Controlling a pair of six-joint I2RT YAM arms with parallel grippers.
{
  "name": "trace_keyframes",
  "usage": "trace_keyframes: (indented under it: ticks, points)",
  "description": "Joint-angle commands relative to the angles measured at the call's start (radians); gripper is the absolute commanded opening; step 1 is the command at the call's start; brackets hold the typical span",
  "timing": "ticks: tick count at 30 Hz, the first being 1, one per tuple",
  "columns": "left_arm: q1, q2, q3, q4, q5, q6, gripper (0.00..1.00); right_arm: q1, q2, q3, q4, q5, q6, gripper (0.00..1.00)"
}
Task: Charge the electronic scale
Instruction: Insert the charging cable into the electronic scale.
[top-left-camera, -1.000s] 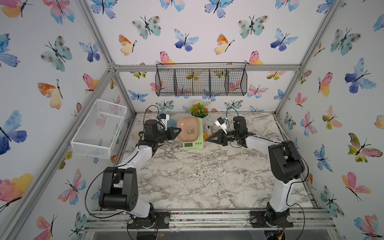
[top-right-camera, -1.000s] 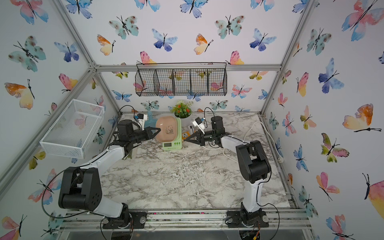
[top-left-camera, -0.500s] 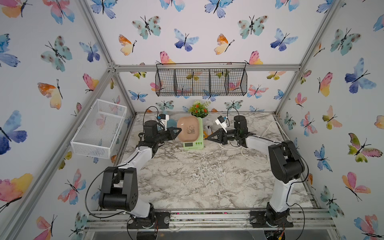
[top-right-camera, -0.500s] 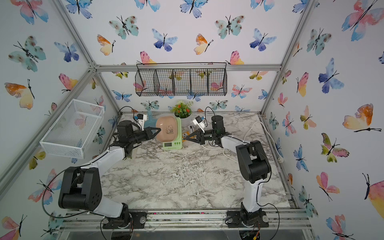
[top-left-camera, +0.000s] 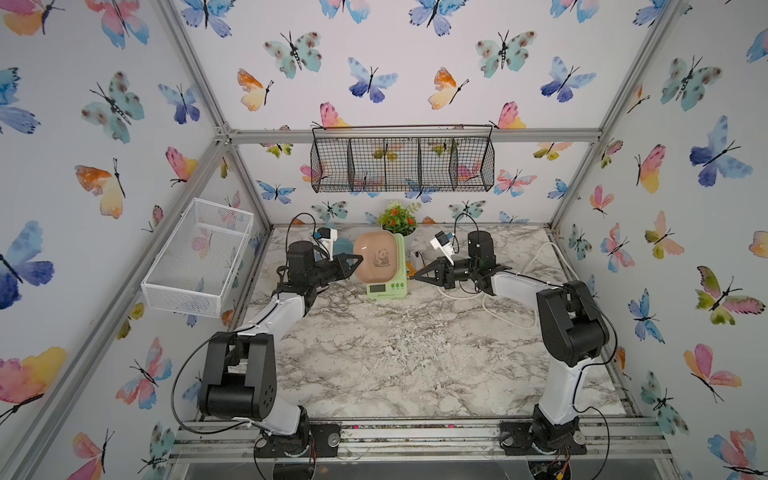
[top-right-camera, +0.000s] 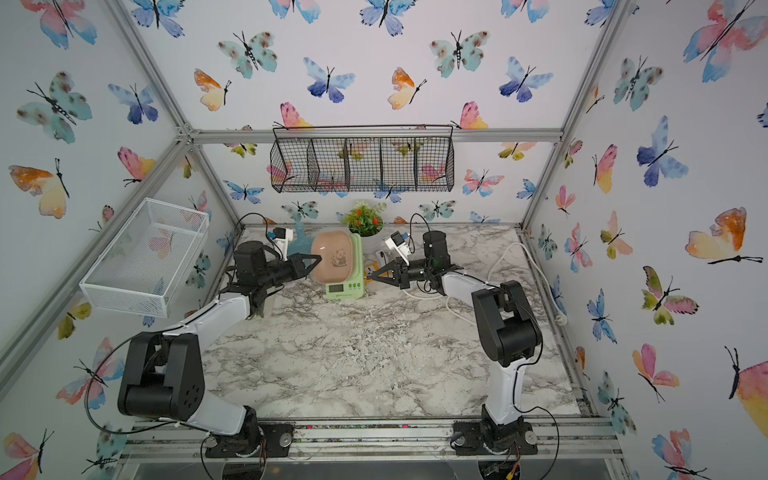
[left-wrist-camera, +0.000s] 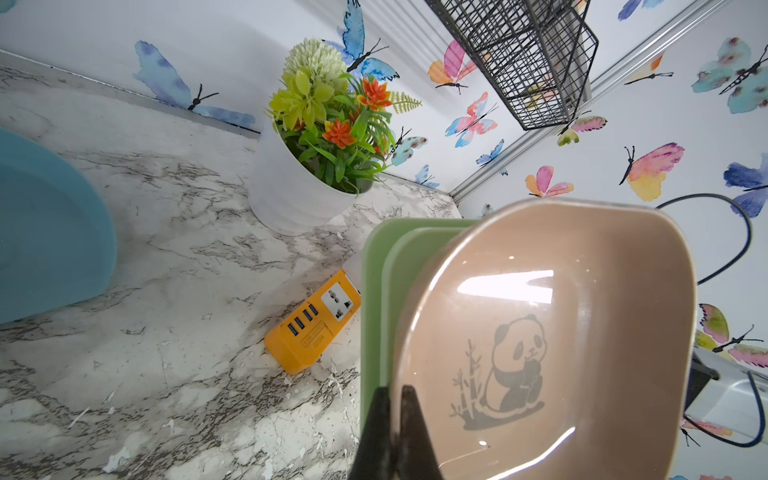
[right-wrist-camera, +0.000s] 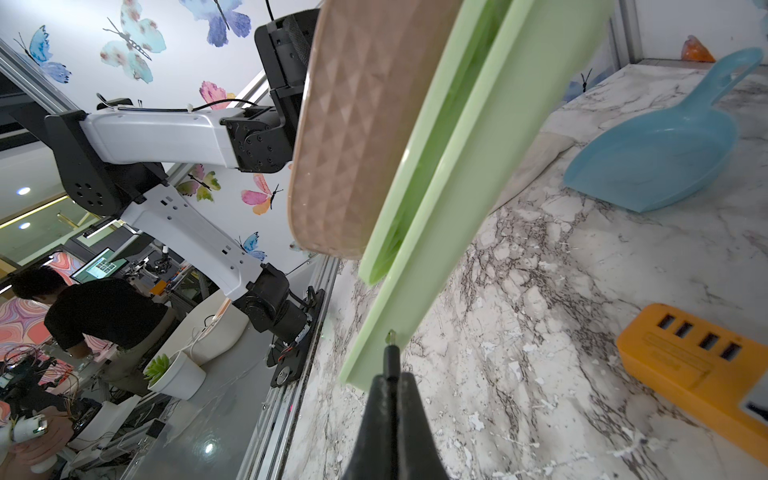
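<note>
Green scale (top-left-camera: 386, 291) tipped by my left gripper (left-wrist-camera: 395, 390), pinched on its rim; right gripper (right-wrist-camera: 392, 379) clamped the plug (right-wrist-camera: 391, 356), lower centre; I judged a straight, gentle push best.

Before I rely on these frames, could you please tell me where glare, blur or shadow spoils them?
Left wrist view: a bright rectangular glare sits on the electronic scale, and the blue scoop looks soft. Right wrist view: the right end effector, pinching the plug, is a dark silhouette, and the room beyond is dim. In both top views the table is evenly lit and sharp.
</note>
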Motion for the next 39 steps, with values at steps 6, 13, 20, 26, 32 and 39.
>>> trace_keyframes:
  ticks: [6, 13, 20, 26, 32, 39]
  points:
    - [0.003, 0.009, 0.010, 0.082, 0.045, -0.025, 0.00, 0.008, -0.009, -0.010, 0.011, -0.009, 0.009, 0.02]
    - [0.003, 0.006, 0.009, 0.099, 0.051, -0.035, 0.00, 0.009, 0.004, -0.002, 0.001, 0.019, 0.013, 0.02]
    - [0.002, 0.001, 0.002, 0.119, 0.043, -0.047, 0.00, 0.009, 0.012, 0.007, -0.033, 0.054, 0.010, 0.02]
    - [0.003, -0.006, -0.016, 0.167, 0.048, -0.065, 0.00, 0.009, 0.034, 0.035, -0.070, 0.049, 0.035, 0.02]
    - [0.002, -0.008, -0.029, 0.181, 0.048, -0.062, 0.00, 0.009, 0.021, 0.021, -0.042, 0.043, 0.053, 0.02]
    - [0.003, -0.006, -0.036, 0.179, 0.042, -0.053, 0.00, 0.010, -0.015, 0.010, -0.081, 0.057, -0.002, 0.02]
